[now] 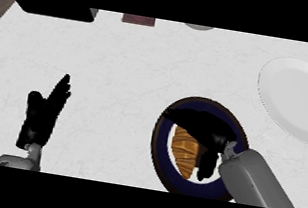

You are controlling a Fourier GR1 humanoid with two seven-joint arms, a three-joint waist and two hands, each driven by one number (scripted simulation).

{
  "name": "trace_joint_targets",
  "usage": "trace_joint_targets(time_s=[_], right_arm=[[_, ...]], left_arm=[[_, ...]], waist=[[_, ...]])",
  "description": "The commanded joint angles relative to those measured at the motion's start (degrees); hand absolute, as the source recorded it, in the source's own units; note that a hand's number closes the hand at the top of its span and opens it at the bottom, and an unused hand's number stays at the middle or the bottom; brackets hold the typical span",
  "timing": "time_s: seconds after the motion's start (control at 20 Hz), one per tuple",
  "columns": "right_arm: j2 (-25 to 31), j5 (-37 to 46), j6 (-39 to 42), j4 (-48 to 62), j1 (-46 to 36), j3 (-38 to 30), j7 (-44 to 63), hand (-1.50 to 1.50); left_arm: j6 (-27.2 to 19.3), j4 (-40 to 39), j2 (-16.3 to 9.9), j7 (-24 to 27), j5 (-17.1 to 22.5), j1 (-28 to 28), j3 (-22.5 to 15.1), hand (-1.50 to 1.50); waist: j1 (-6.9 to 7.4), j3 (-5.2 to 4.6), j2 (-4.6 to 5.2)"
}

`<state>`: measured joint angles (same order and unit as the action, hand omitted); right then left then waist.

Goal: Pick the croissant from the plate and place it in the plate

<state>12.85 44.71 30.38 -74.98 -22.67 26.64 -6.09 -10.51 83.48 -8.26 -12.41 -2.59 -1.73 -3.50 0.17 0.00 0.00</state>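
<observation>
Croissant [185,151]: golden-brown, ridged and flaky looking, lying lengthwise on the dark plate, partly hidden under the right hand.
Dark plate [159,147]: round, deep navy with a brownish rim, looks glossy; sits low on the counter, right of centre.
White plate [300,99]: smooth, plain, round (looks oval from up here), well apart from the dark one, up near the counter's right edge.
Right hand [202,126]: matte black, draped over the top of the croissant with fingers bent down around it, thumb running along its right side. Can't really tell if it's clamped on yet.
Left hand [43,114]: black too, fingers straight and pointing up, resting at lower left, nothing in it.
Counter [133,62]: white, faintly marbled stone, wood strips at both sides.
Back edge: a black boxy thing [52,8], a small dark red item [139,20], a grey round bit [199,27], all cut off.
</observation>
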Motion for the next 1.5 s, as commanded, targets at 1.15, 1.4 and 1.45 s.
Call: trace_joint_targets(time_s=[1.15, 1.4, 1.45], right_arm=[[-3.0, 10.6, -19.9, 14.3, -7.4, -27.0, 11.5, 1.5], [-2.8, 14.5, -32.7, 18.6, -14.2, -34.1, 24.5, 1.5], [-1.9, 15.6, -34.2, 19.5, -15.6, -34.2, 25.0, 1.5]], left_arm=[[1.7, 2.5, 1.4, -1.3, -1.6, -0.8, 2.8, 0.0], [2.9, 2.4, 0.9, -2.7, -1.4, -1.7, 2.3, 0.0], [1.9, 1.7, 2.2, -0.9, -2.7, -0.2, 1.0, 0.0]], waist=[[0.01, 0.08, 0.53], [1.65, 0.07, 0.63], [1.49, 0.03, 0.53]])
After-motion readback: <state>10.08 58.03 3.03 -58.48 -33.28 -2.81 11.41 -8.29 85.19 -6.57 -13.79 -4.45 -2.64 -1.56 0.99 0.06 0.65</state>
